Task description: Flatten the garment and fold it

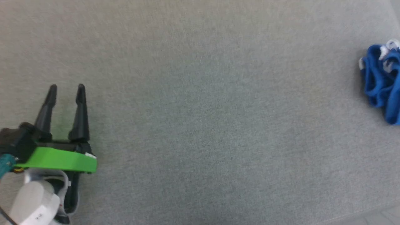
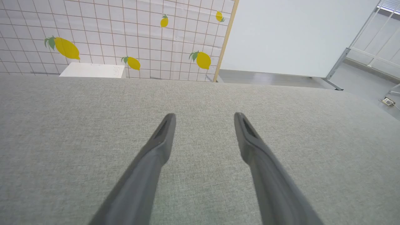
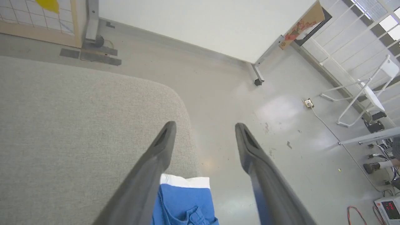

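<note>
Saw a grey surface [image 1: 200, 125]. Found the garment [image 1: 381, 84] crumpled at 3 o'clock of the head view, well apart from the left hand [image 1: 67, 87], open and empty at 8 o'clock. Judged the right hand [image 3: 204, 125] nearer: spread open, empty, with the garment at 6 o'clock in its wrist view. Could not read any long axis.

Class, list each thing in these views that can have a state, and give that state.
blue shorts: crumpled in a heap, neither flattened nor folded.
left gripper: open, empty.
right gripper: open, empty, poised above the shorts' white-trimmed edge.
</note>
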